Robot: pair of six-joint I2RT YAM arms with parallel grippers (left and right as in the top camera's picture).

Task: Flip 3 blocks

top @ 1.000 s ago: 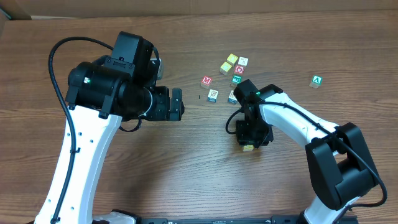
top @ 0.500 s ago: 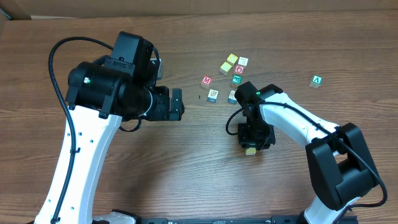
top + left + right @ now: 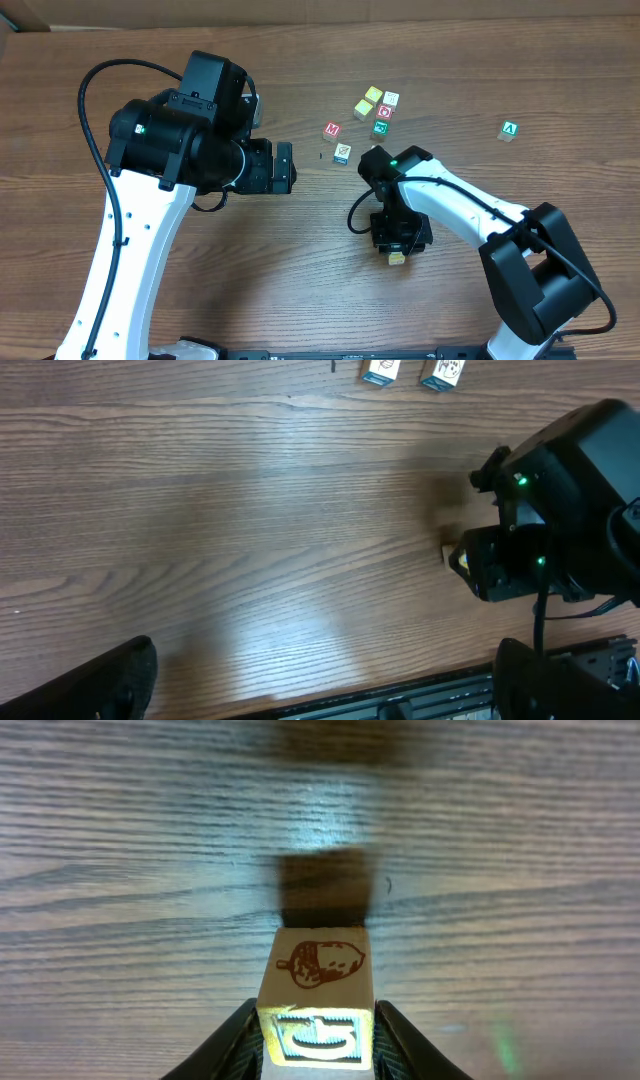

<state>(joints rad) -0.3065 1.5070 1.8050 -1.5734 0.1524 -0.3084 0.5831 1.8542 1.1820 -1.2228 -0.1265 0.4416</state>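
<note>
My right gripper is shut on a tan block that shows a brown acorn print on one face and a letter print on another. From overhead that block peeks out under the right gripper, at the middle of the table toward its near side. More blocks lie further back: a red M block, a slash block, and a red, a green and a white one. My left gripper hangs open and empty, left of the group.
Two yellow-topped cubes sit beside the cluster. A lone green A cube lies far right. The left wrist view shows the right arm, two blocks at the top edge and the table's near edge.
The right gripper has carried the acorn block toward the table's near edge and slightly left. The left arm has stayed still.
</note>
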